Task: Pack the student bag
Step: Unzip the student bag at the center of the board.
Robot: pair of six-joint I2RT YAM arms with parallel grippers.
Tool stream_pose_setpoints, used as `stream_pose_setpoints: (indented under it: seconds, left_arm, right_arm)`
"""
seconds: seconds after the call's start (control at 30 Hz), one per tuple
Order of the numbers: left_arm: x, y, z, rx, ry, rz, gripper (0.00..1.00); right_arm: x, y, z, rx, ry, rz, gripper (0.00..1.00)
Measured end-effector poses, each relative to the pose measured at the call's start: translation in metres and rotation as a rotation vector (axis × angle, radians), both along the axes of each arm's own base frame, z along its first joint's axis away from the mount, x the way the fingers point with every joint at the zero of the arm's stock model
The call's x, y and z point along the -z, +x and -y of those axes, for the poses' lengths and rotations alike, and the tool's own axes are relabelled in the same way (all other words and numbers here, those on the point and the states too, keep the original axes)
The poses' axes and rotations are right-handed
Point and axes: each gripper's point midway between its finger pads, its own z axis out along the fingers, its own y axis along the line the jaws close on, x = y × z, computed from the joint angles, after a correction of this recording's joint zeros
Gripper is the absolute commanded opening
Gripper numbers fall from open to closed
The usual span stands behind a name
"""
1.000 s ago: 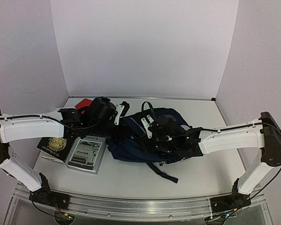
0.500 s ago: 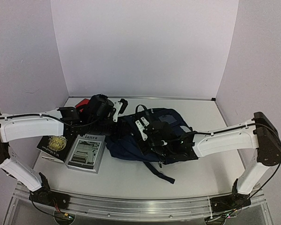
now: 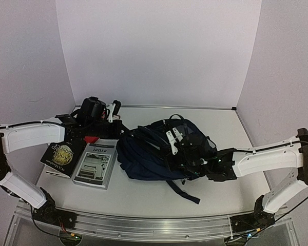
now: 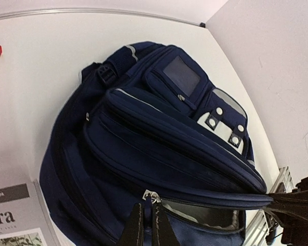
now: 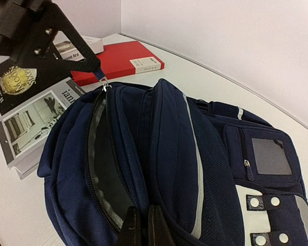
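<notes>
The student bag (image 5: 169, 154) is navy blue with thin grey-white stripes, and its lining is light grey beside the black right fingers (image 5: 156, 228). Past the black left fingers (image 5: 77, 46) are a red book (image 5: 118, 61), a black book (image 5: 13, 82) with a gold emblem, and a grey-white book (image 5: 25, 128), on a white tabletop (image 5: 20, 205).

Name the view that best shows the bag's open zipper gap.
Right wrist: the student bag's open gap shows clearly, grey lining visible. Left wrist catches a sliver; top external just the dark bag.

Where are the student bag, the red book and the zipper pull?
student bag (image 3: 142, 155), top view, navy side fabric
red book (image 5: 118, 60), right wrist view, its cover
zipper pull (image 4: 152, 196), left wrist view, silver slider
</notes>
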Motion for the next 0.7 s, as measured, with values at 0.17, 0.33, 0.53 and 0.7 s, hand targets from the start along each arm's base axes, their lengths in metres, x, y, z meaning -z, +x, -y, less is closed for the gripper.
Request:
stream_pose_setpoints:
  seconds: [0.17,0.33,0.53,0.7]
  left_arm:
    - [0.017,0.037,-0.023,-0.043,-0.047,-0.021,0.0]
    - [0.042,0.046,-0.018,0.005,-0.068,-0.073,0.0]
    - [0.038,0.044,-0.009,0.067,-0.099,-0.046,0.0]
    - [0.031,0.027,-0.004,0.105,-0.1,-0.02,0.0]
  right_arm:
    - [-0.011,-0.006,0.009,0.0,0.077,-0.019,0.0]
    - [0.001,-0.011,0.017,0.006,0.093,-0.062,0.02]
    - [0.007,-0.01,0.02,0.033,0.097,-0.083,0.25]
    - [0.017,0.003,0.007,0.07,0.061,-0.081,0.4]
